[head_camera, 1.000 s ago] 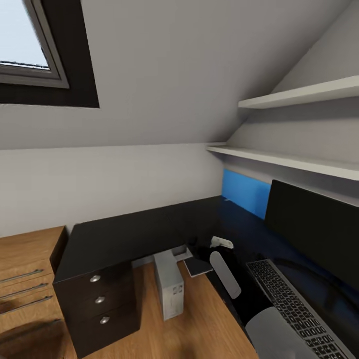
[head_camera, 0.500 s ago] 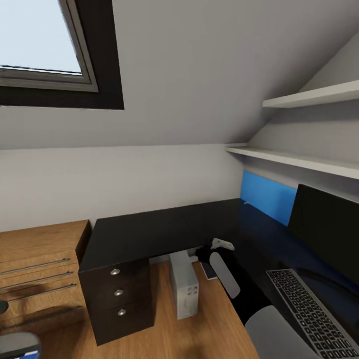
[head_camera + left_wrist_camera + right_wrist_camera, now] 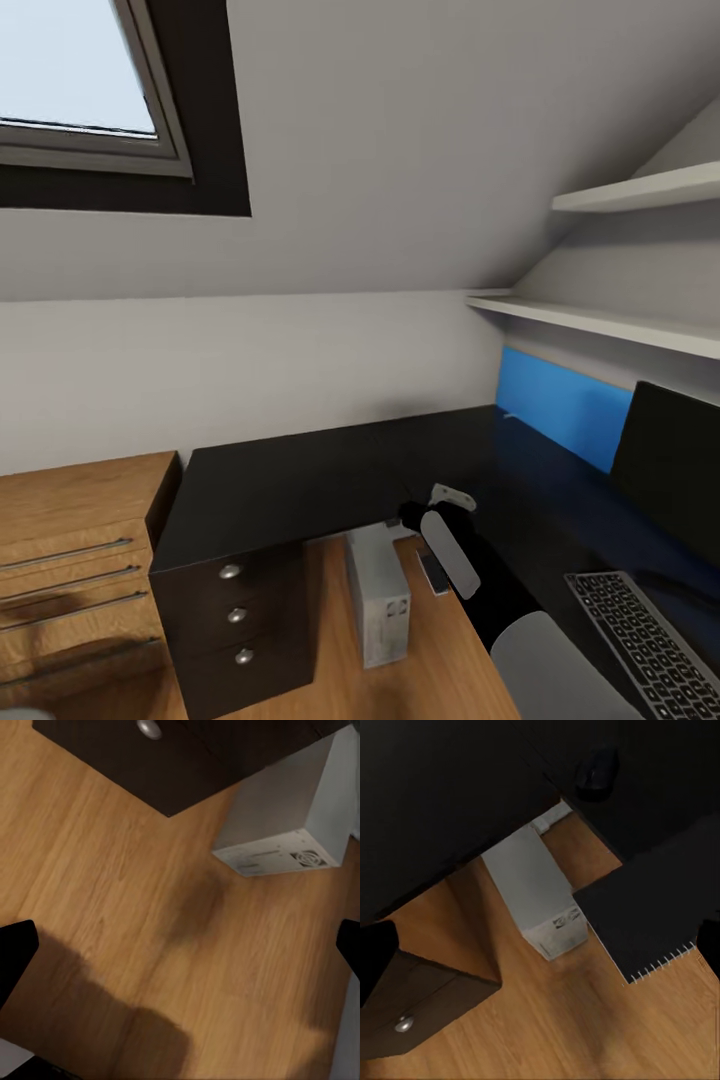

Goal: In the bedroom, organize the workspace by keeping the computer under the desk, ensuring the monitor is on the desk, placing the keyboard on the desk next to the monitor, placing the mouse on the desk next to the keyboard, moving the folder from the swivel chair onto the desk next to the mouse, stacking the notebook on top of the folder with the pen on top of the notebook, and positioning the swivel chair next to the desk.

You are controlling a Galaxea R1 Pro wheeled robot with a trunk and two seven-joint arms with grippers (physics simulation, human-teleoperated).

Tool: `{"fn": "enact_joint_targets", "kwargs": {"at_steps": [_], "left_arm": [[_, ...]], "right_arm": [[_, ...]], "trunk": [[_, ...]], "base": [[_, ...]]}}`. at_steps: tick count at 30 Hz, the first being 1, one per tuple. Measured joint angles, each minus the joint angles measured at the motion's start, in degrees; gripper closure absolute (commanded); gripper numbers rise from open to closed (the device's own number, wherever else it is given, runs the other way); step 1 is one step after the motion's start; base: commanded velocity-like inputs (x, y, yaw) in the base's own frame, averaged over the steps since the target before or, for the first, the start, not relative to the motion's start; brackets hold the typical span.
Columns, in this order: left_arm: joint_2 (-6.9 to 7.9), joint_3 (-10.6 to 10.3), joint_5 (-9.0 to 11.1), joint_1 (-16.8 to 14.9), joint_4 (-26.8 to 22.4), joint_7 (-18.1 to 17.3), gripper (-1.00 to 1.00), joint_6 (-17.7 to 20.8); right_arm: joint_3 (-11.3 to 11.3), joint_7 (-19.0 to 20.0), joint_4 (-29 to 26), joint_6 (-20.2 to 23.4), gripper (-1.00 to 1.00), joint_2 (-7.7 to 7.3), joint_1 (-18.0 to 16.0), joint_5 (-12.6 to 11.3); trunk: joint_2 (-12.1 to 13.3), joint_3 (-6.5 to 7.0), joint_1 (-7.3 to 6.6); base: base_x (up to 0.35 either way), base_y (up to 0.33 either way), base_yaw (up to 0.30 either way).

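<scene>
While both arms hang idle, the left gripper (image 3: 180, 949) has its jaws spread wide over bare wood floor, holding nothing. The right gripper (image 3: 540, 949) is just as wide and empty, looking down on the computer (image 3: 536, 896) standing under the edge of the desk (image 3: 442, 787). A dark mouse (image 3: 596, 771) sits on the desktop.

In the head view the computer is at 6 o'clock, the monitor (image 3: 670, 470) at 3 and the keyboard (image 3: 650, 640) at 4 to 5. Against a second ago, screen and keyboard sit nearer the 3 o'clock edge. That is the camera swinging left, not the things moving. My guess is the robot is turning off to look for the chair and folder.
</scene>
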Motion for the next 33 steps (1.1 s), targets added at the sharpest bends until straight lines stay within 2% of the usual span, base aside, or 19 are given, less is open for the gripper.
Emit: {"fn": "enact_joint_targets", "kwargs": {"at_steps": [7, 21, 24, 29, 33], "left_arm": [[-0.01, -0.36, -0.01, 0.0, 0.05, 0.39, -1.0, 0.04], [-0.01, -0.45, -0.01, 0.0, 0.06, 0.59, -1.0, 0.04], [-0.06, -0.53, 0.01, 0.0, 0.06, 0.59, -1.0, 0.04], [-0.12, -0.58, 0.07, 0.0, 0.05, 0.47, -1.0, 0.35], [-0.06, -1.82, 0.15, 0.0, -0.15, 0.4, -1.0, 0.43]], "right_arm": [[-0.13, -5.76, 0.16, -2.22, -1.0, 0.01, -0.28, -0.32], [-0.28, -7.17, 2.3, -2.97, -1.0, 0.01, -0.72, -0.61], [-1.18, -7.32, 5.04, -2.98, -1.0, -0.02, -2.12, -0.61], [-4.05, -7.74, 10.55, -3.12, -1.0, -0.08, -5.24, -0.57], [-5.08, -7.84, 12.6, -3.73, -1.0, -0.56, -6.42, -0.36]], "trunk": [[0.0, 0.0, 0.0], [0.0, 0.0, 0.0], [0.0, 0.0, 0.0], [0.01, 0.0, 0.02], [0.01, 0.0, 0.03]], "base": [[0.34, 0.01, 0.0], [0.343, 0.001, 0.0], [0.314, 0.0, 0.0], [0.117, 0.0, 0.0], [0.028, 0.0, 0.0]]}}
